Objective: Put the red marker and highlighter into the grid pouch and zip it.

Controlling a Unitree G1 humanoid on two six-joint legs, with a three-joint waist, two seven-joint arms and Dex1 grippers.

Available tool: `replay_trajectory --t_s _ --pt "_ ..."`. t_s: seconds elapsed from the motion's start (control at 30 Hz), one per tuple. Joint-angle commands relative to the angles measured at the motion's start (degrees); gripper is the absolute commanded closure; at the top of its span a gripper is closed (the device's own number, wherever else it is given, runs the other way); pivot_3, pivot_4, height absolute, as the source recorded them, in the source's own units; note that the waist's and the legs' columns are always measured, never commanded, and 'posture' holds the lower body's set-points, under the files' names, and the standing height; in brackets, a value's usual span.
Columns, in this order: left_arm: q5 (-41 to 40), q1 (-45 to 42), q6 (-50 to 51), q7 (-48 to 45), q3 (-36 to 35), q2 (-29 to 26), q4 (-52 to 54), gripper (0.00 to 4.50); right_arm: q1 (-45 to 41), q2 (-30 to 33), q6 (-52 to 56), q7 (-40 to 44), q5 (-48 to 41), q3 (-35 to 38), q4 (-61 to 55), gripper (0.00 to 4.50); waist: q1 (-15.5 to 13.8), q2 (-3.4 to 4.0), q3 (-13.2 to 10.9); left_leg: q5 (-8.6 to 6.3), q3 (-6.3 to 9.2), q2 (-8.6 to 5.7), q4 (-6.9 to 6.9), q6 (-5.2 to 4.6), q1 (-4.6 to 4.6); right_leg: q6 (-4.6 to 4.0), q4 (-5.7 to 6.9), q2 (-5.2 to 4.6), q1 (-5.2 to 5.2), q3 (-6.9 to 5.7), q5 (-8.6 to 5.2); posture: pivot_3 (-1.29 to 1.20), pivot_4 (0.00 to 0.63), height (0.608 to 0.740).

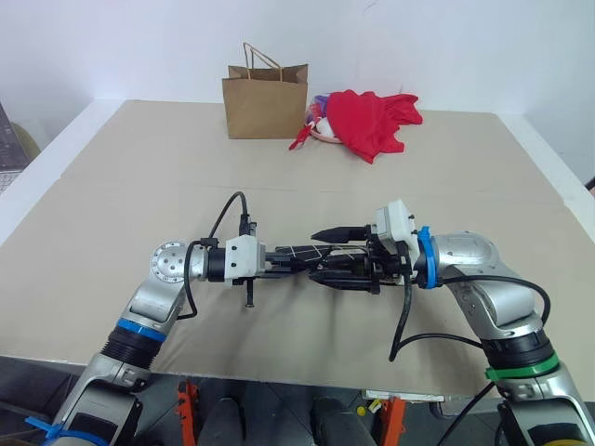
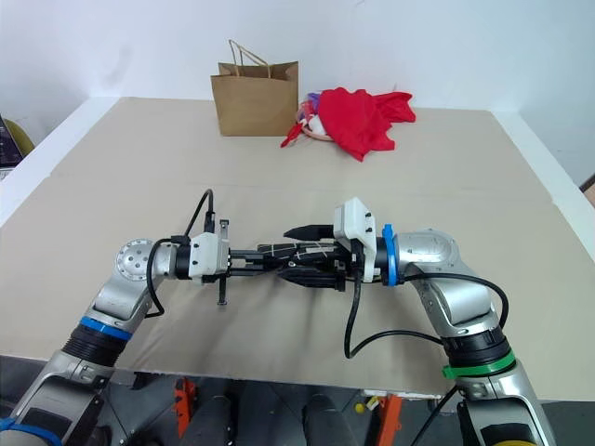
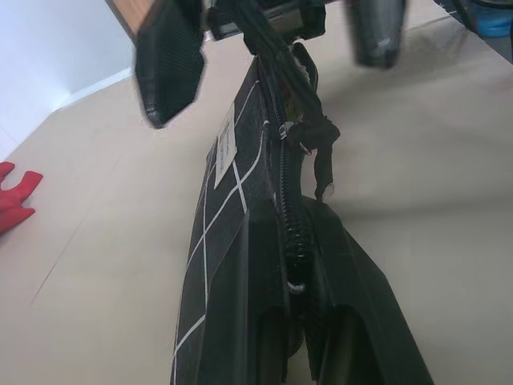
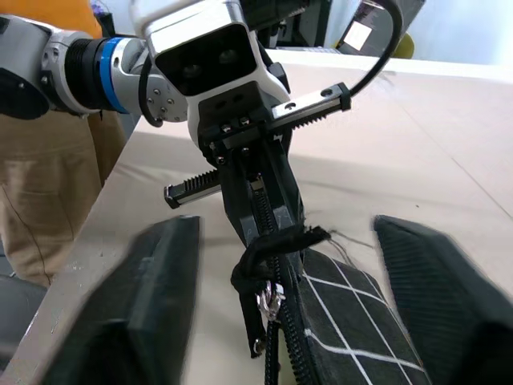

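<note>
The grid pouch (image 1: 307,253), black with white lines and a small white label, hangs level above the table between my two hands. My left gripper (image 1: 279,263) is shut on one end of it, clamping the zipper edge (image 3: 287,233). My right gripper (image 4: 284,228) faces it from the other side, open, one finger on each side of the zipper's black pull cord (image 4: 276,241) without touching it. The zipper pull dangles just under the cord. The red marker and the highlighter are hidden.
A brown paper bag (image 1: 265,100) with handles stands at the back of the beige table (image 1: 139,186), with a red cloth heap (image 1: 372,119) to its right. A person in tan trousers (image 4: 40,200) stands by the table's edge.
</note>
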State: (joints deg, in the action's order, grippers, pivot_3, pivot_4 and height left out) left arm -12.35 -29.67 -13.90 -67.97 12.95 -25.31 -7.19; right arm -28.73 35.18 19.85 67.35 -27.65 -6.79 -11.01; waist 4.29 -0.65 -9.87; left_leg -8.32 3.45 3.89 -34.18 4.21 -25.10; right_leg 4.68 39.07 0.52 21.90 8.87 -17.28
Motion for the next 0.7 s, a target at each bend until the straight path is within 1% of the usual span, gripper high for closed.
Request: replay_trajectory --t_s 0.03,0.1,0.13,0.2,0.43,0.53,0.6,0.7 --pt "-0.35 0.09 -1.07 0.53 -0.57 -0.21 2.21 4.5 -0.25 0.29 -2.87 1.74 0.41 0.55 -0.2 2.37 0.0 0.0 0.0 0.0 0.0 0.0 0.0 0.0 0.0 0.0 0.0 0.0 0.0 0.0 0.0 0.0 0.15 0.739" --pt "-0.31 0.09 -1.11 0.57 -0.58 -0.21 2.22 4.5 -0.04 0.21 -3.43 2.18 0.56 0.56 -0.05 3.22 0.0 0.0 0.0 0.0 0.0 0.0 0.0 0.0 0.0 0.0 0.0 0.0 0.0 0.0 0.0 0.0 0.15 0.739" --pt "-0.3 0.06 -1.1 0.6 -0.57 -0.18 2.21 4.5 -0.03 0.1 -3.75 2.39 0.54 0.58 -0.04 3.56 0.0 0.0 0.0 0.0 0.0 0.0 0.0 0.0 0.0 0.0 0.0 0.0 0.0 0.0 0.0 0.0 0.15 0.739" --pt "-0.3 -0.02 -1.13 0.61 -0.54 -0.11 2.18 4.5 0.14 -0.05 -4.0 2.67 0.35 0.63 -0.13 4.45 0.0 0.0 0.0 0.0 0.0 0.0 0.0 0.0 0.0 0.0 0.0 0.0 0.0 0.0 0.0 0.0 0.15 0.739" --pt "-0.36 -0.45 -1.26 0.37 -0.48 0.01 1.75 4.5 0.36 -0.43 -3.17 2.93 -1.21 1.1 -1.78 4.49 0.0 0.0 0.0 0.0 0.0 0.0 0.0 0.0 0.0 0.0 0.0 0.0 0.0 0.0 0.0 0.0 0.15 0.739" --pt "-0.33 -0.52 -1.45 0.23 -0.44 0.0 1.49 4.5 1.0 0.67 -1.54 2.68 -3.77 3.2 -4.44 4.49 0.0 0.0 0.0 0.0 0.0 0.0 0.01 0.0 0.0 0.0 0.0 0.0 0.0 0.0 0.0 0.0 0.15 0.739" --pt "-0.32 -0.66 -1.56 0.18 -0.51 -0.04 1.18 4.5 2.57 2.5 -1.51 3.08 -4.46 5.14 -5.38 4.49 -0.02 0.0 0.0 0.0 0.0 0.0 0.01 0.0 -0.01 0.0 0.0 0.0 0.0 0.0 0.0 0.0 0.15 0.739" --pt "-0.3 -1.03 -2.27 -0.16 -0.83 -0.47 0.1 4.5 6.45 8.49 -0.2 5.18 -6.11 10.25 -5.73 4.49 -0.5 -0.01 -0.01 0.0 0.01 -0.02 0.0 0.0 -0.04 0.02 -0.02 -0.02 -0.01 -0.01 -0.02 0.0 0.15 0.739"
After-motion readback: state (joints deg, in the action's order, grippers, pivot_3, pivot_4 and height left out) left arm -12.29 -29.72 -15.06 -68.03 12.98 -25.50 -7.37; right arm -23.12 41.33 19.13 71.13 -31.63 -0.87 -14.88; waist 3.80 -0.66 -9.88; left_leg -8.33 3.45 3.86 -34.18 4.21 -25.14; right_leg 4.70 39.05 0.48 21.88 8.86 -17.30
